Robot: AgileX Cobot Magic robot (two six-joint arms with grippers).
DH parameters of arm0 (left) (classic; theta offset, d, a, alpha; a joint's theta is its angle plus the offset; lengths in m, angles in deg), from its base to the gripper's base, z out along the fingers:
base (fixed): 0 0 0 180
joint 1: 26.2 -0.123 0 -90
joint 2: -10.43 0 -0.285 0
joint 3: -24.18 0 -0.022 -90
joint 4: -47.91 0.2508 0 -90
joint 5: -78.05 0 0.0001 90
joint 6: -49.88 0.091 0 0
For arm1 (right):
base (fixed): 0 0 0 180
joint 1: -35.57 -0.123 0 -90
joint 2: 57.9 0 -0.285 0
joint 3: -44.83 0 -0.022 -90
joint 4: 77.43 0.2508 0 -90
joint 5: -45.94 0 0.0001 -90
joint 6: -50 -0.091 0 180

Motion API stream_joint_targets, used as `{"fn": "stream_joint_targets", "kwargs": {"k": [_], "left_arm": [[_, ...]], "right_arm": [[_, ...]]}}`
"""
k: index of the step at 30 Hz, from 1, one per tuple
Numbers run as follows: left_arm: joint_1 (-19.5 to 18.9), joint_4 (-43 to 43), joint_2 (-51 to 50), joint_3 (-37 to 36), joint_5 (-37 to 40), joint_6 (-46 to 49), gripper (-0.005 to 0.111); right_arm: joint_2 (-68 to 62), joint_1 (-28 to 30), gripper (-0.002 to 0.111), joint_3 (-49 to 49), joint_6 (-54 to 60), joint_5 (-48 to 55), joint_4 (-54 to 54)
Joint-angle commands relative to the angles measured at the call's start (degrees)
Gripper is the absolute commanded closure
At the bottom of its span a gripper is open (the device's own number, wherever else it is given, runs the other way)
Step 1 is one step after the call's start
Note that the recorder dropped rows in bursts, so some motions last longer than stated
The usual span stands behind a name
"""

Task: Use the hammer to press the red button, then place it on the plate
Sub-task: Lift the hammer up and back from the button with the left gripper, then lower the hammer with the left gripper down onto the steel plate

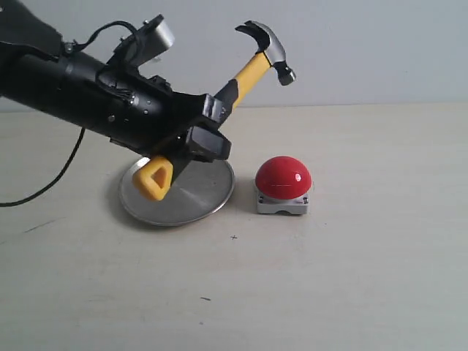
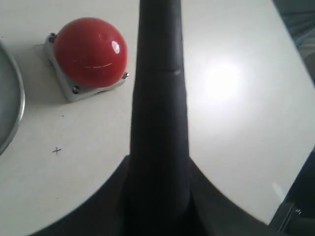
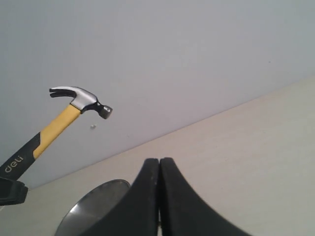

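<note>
Exterior view: the left tool [image 1: 208, 130] is clamped around the black rubber handle of a claw hammer [image 1: 252, 71] with a shiny steel head and yellow neck. The head is raised and tilted, well above the glossy red dome button [image 1: 283, 178] on its grey square base, not touching it. The hammer's yellow looped end hangs over the round shiny steel plate [image 1: 201, 197], which lies on the pale worktop [image 1: 351, 278] just beside the button.

Left wrist view: the handle runs up the middle, with the button off to one side. A downward stroke along this line could, I judge, miss the dome or glance off its curve, twisting the handle in the grip.

Right wrist view: the right tool [image 3: 160, 196] has its fingers pressed together, holding nothing, apart from the hammer.
</note>
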Motion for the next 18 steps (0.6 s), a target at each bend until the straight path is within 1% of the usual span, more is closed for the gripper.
{"fn": "stream_joint_targets", "kwargs": {"k": [1,3,4,6,10,16,18], "left_arm": [[-5.27,-26.17,1.87,-8.69,-6.05,19.69,0.107],[-7.48,-39.48,1.87,-13.25,-5.02,30.74,0.107],[-8.43,-41.82,1.87,-15.73,-4.38,35.58,0.107],[-9.59,-41.82,1.73,-17.81,-5.78,35.60,0.107],[-10.01,-41.82,1.61,-19.98,-9.71,35.35,0.107],[-9.65,-41.82,-0.63,-19.30,-15.06,34.18,0.107],[-9.65,-41.82,-2.69,-18.68,-15.06,33.38,0.107]], "right_arm": [[0.28,-0.10,0.108,-0.20,0.05,-0.35,0.00],[0.28,-0.10,0.108,-0.20,0.05,-0.35,0.00],[0.28,-0.10,0.108,-0.20,0.05,-0.46,0.00],[0.28,-0.10,0.108,-0.20,0.05,-0.46,0.00],[0.28,-0.10,0.108,-0.20,0.05,-0.46,0.00],[0.28,-0.10,0.108,-0.20,0.05,-0.46,0.00],[0.28,-0.10,0.108,-0.20,0.05,-0.46,0.00]]}}
